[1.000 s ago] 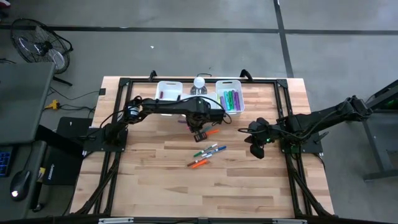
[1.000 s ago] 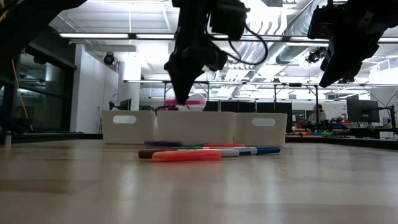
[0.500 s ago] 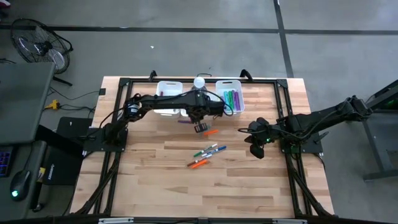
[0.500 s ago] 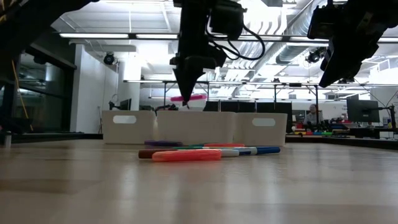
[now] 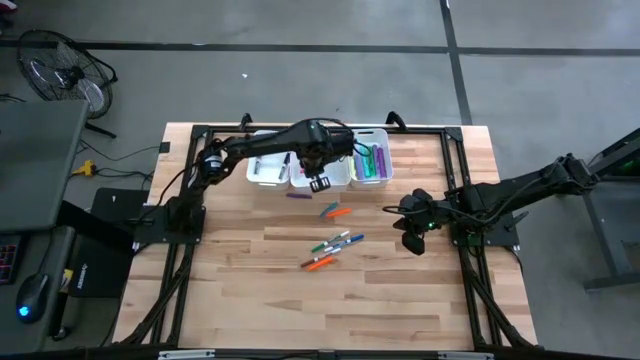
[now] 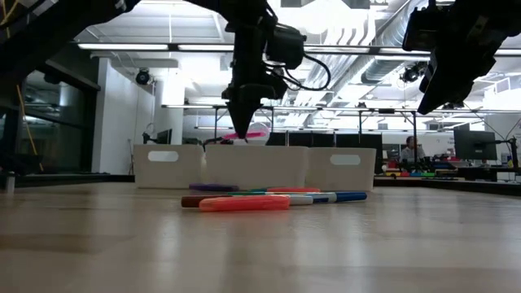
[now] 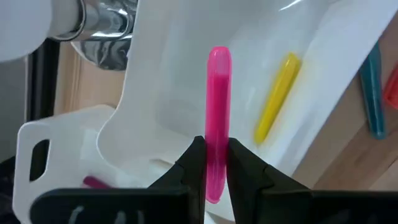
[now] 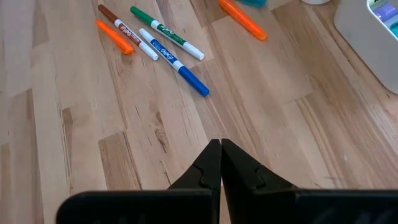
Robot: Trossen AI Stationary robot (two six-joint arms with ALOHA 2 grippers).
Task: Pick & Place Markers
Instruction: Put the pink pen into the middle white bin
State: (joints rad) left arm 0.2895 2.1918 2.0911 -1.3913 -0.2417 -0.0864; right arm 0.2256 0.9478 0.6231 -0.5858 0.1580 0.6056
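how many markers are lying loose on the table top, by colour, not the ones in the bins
orange markers: 2
green marker: 1
blue marker: 1
brown marker: 1
teal marker: 1
purple marker: 1
total: 7

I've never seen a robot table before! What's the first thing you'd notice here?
The left claw pinching a bright pink marker, held above the middle white bin at the back of the table. A yellow marker already lies in that bin. Then the little heap of markers on the wood mid-table, with the right claw shut and waiting above the table's right side.
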